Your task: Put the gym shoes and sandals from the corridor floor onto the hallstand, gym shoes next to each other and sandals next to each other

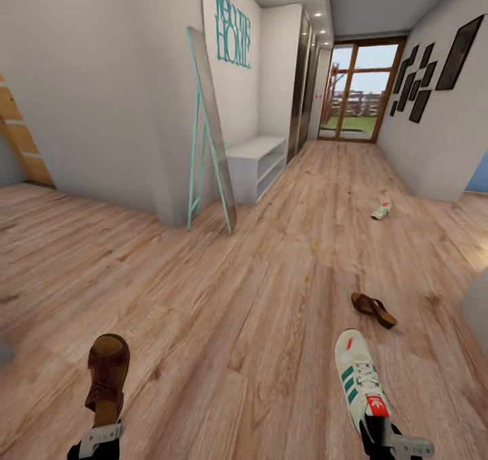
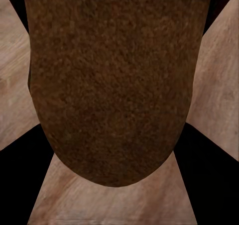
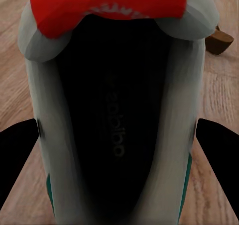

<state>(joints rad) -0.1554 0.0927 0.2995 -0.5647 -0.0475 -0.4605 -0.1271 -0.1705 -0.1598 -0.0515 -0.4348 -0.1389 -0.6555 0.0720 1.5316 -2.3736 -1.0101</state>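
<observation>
Left gripper [image 1: 102,438] is clamped on the heel end of a dark brown leather slip-on sandal [image 1: 106,376] with a tan footbed, toe pointing away from the robot and held above the light brown wood-plank corridor floor [image 1: 224,297]. In the left wrist view the sandal's brown sole [image 2: 109,80] sits between the two dark fingers [image 2: 22,175].

Right gripper [image 1: 393,443] is closed on the heel of a white low-top gym shoe with green stripes and red-orange patches [image 1: 358,378]. The right wrist view looks into the shoe's dark opening [image 3: 117,115].

Second brown sandal [image 1: 373,309] lies on the floor just ahead of the right hand. Second white gym shoe [image 1: 381,209] lies farther down the corridor near the right wall. Light grey low bench with open shelves [image 1: 256,163] stands against the left wall past a teal-framed leaning mirror [image 1: 210,131]; no upper shelves are visible from here, so this may not be the hallstand.

Risks:
- Both shoes are pinched only at the heel, so they could swing or slip during the drive.
- The base could run over the near sandal.
- The left load could clip the mirror on the way past.
- Unloading on the wrong grey unit.
</observation>
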